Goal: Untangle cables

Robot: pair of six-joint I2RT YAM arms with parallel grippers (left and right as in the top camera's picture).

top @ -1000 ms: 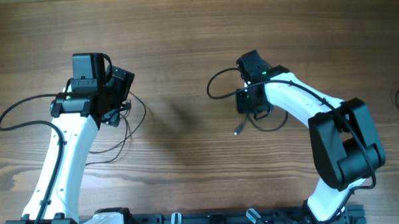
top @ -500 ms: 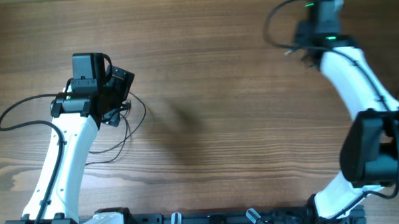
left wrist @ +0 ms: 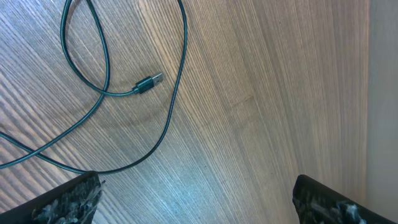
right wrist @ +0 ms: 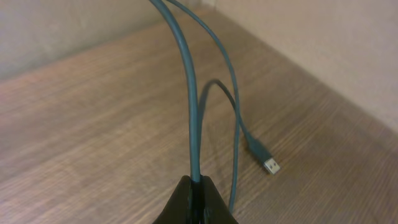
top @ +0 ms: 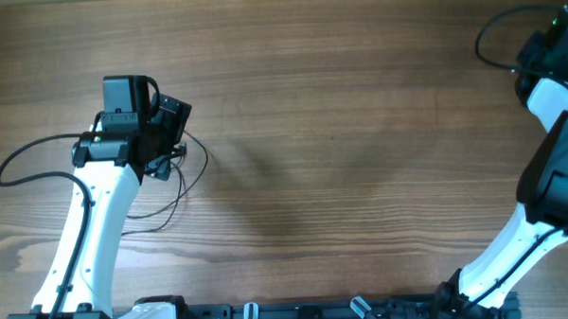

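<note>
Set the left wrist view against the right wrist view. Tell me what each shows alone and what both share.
Left wrist only: a dark cable lying slack in loops on the table, its USB plug free, and the left hand open with nothing between its fingers. Right wrist only: the right hand shut on a teal cable that rises and curves down to a silver-tipped plug. Both: the wooden table and a cable ending in a USB plug.
</note>
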